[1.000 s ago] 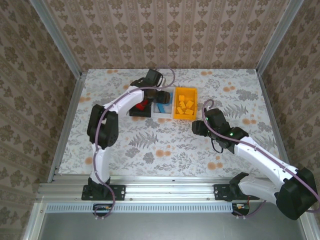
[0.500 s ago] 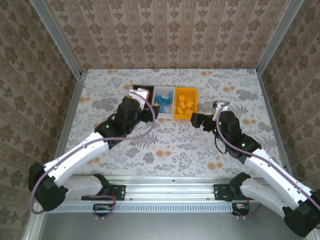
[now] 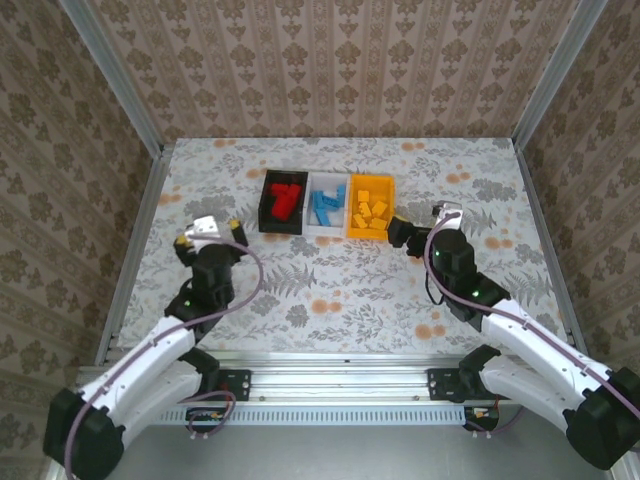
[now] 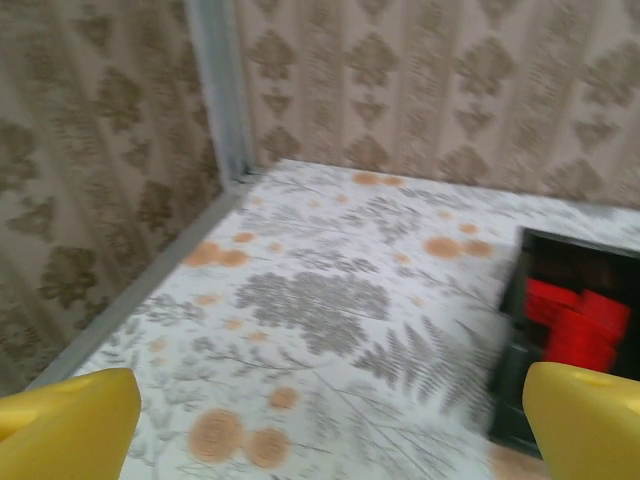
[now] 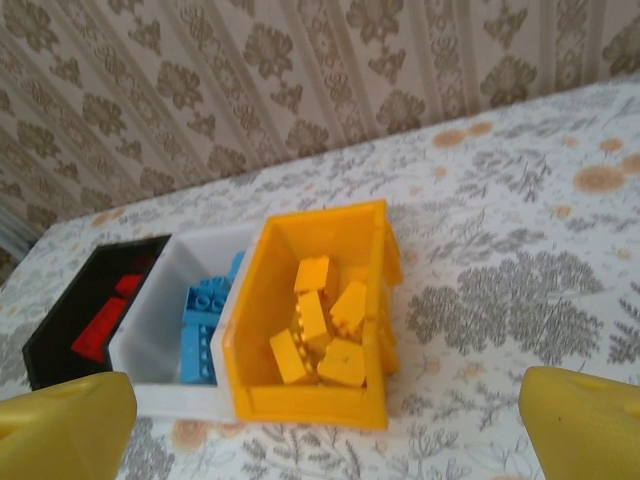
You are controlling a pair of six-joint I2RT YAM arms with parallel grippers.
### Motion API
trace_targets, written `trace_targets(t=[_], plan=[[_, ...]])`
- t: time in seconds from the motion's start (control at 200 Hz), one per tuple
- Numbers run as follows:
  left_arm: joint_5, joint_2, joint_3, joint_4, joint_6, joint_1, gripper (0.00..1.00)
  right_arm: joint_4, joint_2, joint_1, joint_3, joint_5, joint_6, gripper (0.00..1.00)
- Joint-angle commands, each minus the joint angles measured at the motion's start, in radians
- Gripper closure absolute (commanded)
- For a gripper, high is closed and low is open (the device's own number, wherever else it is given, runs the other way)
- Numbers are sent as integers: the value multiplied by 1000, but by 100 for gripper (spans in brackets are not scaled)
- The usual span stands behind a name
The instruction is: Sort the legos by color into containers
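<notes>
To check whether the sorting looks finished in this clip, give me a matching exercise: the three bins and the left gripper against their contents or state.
Column one:
1. black bin
2. white bin
3. orange-yellow bin
4. left gripper

Column two:
A. yellow bricks inside
B. open, holding nothing
C. red bricks inside
D. blue bricks inside

Pairs: 1-C, 2-D, 3-A, 4-B

Legos (image 5: 345, 362) lie apparently sorted by color in three adjoining containers (image 5: 300, 405).
</notes>
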Motion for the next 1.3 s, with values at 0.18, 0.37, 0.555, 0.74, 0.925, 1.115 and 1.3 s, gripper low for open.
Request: trace_targets(t=[0.18, 0.37, 0.555, 0.74, 0.925, 1.115, 1.3], plan=[[192, 74, -174, 370, 165, 271, 0, 294, 39, -36, -109, 68, -216, 0], [318, 394, -174, 676, 335, 353, 0, 435, 105, -75, -163, 52, -337, 0], [347, 630, -119, 759, 251, 398, 0, 543, 158, -152, -221, 40, -443, 0], [451, 703, -68, 742, 256, 420, 0, 607, 251, -271, -251, -10, -445, 0], [562, 766, 15, 623, 261, 447, 0, 649, 329, -318, -244, -57, -500, 0], [587, 776, 14, 638, 257, 460, 0, 854, 551, -364, -257, -131, -518, 0], [585, 778, 13, 647, 261, 460, 0, 772, 666, -474, -153, -237, -419, 0]])
